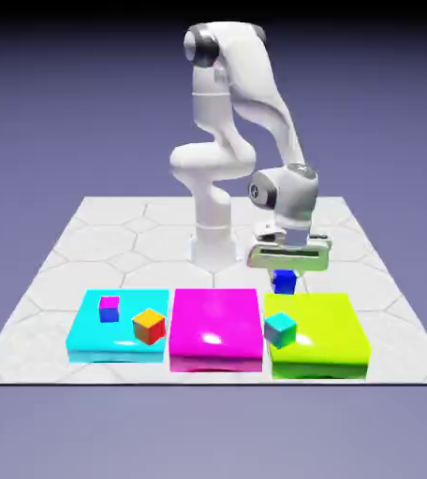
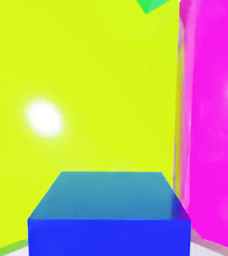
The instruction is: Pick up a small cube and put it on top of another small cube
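small deep-blue cube (image 1: 284, 282) sits in two-finger gripper tool (image 1: 284, 272), jaws closed on its sides, probably to keep top and underside free for stacking; it's at back edge of glossy yellow-green block (image 1: 320, 335)

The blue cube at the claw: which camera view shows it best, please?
The hand view shows the blue cube best: it is large there, with its top and one side plain, though the bottom edge cuts it off. The exterior view shows it small, just under the claw, behind the yellow-green block.
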Robot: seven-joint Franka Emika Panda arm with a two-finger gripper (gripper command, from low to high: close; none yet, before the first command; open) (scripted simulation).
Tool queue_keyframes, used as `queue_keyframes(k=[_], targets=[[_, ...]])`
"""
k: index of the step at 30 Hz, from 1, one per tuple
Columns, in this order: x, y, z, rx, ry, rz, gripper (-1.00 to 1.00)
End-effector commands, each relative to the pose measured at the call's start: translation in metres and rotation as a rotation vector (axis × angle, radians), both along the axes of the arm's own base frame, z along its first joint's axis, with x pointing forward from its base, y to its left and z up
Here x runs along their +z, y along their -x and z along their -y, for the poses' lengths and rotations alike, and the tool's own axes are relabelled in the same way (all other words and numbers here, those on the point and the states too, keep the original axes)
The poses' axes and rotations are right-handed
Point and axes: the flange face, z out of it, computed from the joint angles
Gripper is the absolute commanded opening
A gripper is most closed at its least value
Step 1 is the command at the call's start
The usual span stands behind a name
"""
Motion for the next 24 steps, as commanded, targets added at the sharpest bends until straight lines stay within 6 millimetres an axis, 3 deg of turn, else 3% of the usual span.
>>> queue_keyframes(k=[1, 9, 13, 14, 16, 20, 21, 22, 24], targets=[[0.005, -0.011, -0.001, -0.034, -0.002, -0.005, -1.0], [0.05, -0.098, 0.013, -0.331, -0.058, -0.056, -1.0], [0.079, -0.138, 0.029, -0.475, -0.108, -0.087, -1.0], [0.082, -0.145, 0.041, -0.528, -0.129, -0.113, -1.0], [0.082, -0.146, 0.045, -0.543, -0.135, -0.121, -1.0], [0.012, -0.141, 0.041, -0.543, -0.135, -0.121, -1.0], [0.012, -0.141, 0.041, -0.543, -0.135, -0.121, 1.0], [0.012, -0.141, 0.041, -0.543, -0.135, -0.121, 1.0], [0.048, -0.145, 0.044, -0.544, -0.134, -0.12, 1.0]])
